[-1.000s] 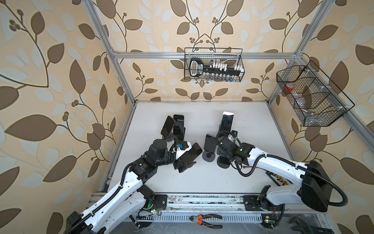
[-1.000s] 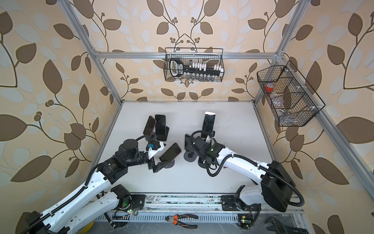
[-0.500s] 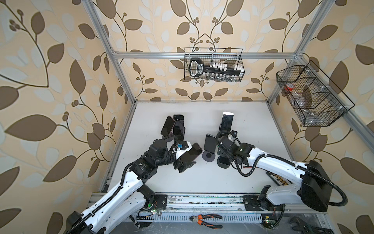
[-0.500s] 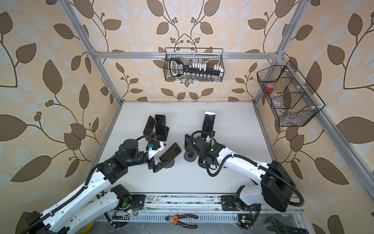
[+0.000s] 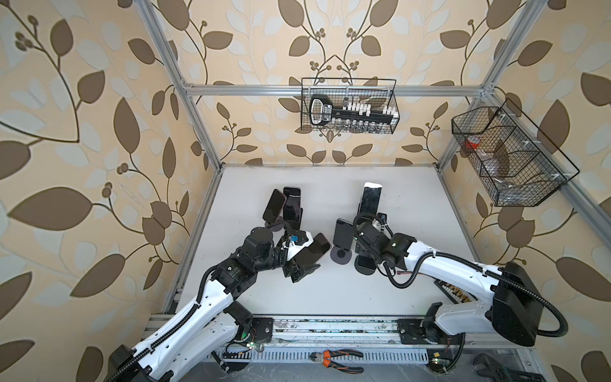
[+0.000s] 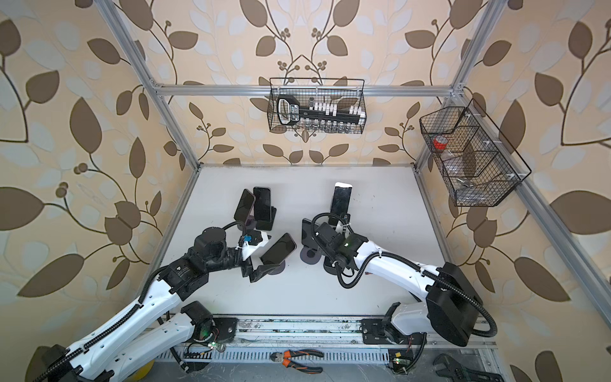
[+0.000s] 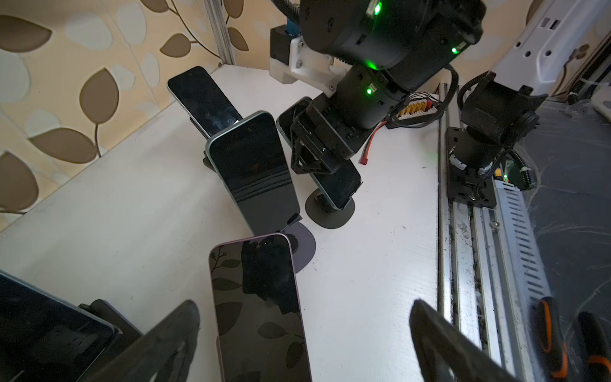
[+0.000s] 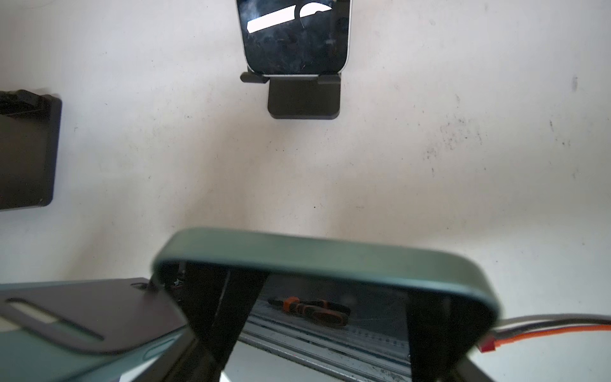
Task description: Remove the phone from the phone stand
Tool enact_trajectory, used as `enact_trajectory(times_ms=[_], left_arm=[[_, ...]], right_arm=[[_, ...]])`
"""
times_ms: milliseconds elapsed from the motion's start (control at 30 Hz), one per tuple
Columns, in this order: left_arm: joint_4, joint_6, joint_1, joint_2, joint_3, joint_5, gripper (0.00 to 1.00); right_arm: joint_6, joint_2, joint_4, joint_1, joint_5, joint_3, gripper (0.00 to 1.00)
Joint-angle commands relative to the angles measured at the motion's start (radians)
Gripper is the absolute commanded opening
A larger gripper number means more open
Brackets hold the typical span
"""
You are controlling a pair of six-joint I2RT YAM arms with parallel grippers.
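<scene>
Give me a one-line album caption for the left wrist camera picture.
Open left hand framing a purple-edged phone, while the right hand works at a teal phone on its round stand.

The phone [image 7: 342, 185] has a dark, shiny screen and a green rim. The screen is off. It still sits on the phone stand [image 7: 330, 215] and leans back, with its bottom edge in the stand's little lip. The phone stand is black, with a flat round foot and a short neck. The foot lies flat on the white table [image 7: 380, 264].

In the right wrist view, the phone's rounded green top edge [image 8: 324, 254] is very close and a bit blurry.

In a top view, the stand's round foot [image 5: 363, 269] is near the middle of the table, a bit toward the front. Most of the phone is hidden there.
</scene>
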Motion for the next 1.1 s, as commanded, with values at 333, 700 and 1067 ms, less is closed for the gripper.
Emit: enact_trajectory(times_ms=[333,700,1067], left_arm=[[-0.007,-0.004,-0.012,-0.024,0.056,-0.013,0.98],[-0.023,-0.007,-0.012,-0.044,0.061,-0.018,0.98],[-0.045,0.009,-0.012,-0.039,0.078,-0.013,0.98]], right_arm=[[-0.021,-0.045,0.014,-0.004,-0.022,-0.025,0.76],[-0.03,-0.046,0.02,-0.004,-0.023,-0.022,0.74],[-0.02,-0.047,0.03,-0.004,-0.031,-0.031,0.74]])
